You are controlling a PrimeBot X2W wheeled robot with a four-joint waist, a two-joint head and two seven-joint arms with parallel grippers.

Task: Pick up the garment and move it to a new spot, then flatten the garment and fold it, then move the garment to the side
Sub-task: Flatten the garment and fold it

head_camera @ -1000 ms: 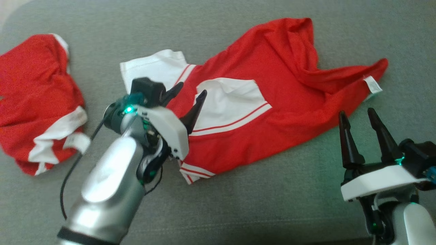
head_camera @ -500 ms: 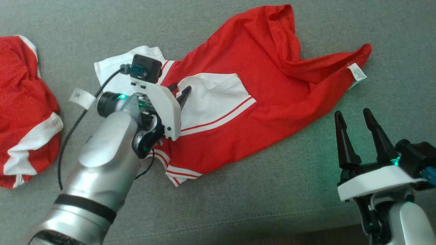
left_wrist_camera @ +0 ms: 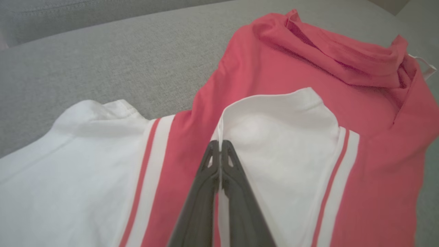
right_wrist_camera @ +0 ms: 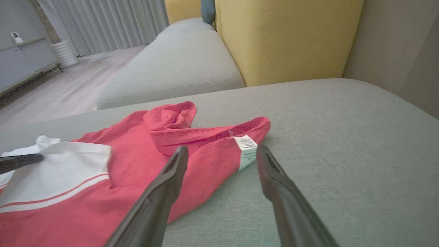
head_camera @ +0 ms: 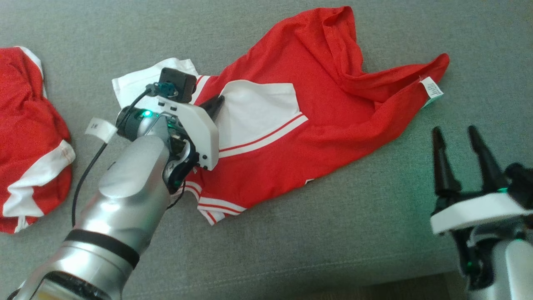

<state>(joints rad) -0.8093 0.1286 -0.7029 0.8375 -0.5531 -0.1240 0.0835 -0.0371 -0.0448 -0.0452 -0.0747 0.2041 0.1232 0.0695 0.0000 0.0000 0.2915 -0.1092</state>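
Observation:
The garment is a red shirt with white, red-striped sleeves, lying crumpled across the grey sofa seat. My left gripper is shut on the folded edge of a white sleeve near the shirt's left end. In the left wrist view, the two dark fingers meet with the white hem pinched between them on the garment. My right gripper stands open over bare cushion, to the right of the shirt and apart from it. In the right wrist view, its fingers frame the shirt's white label on the garment.
A second red and white garment lies bunched at the far left. The grey sofa seat has bare room in front of the shirt, and its front edge runs along the bottom right. A yellow back cushion rises behind the seat.
My left gripper has gone from open to shut on the white sleeve's edge. The head camera has shifted. The right gripper sits a little further right, still open.

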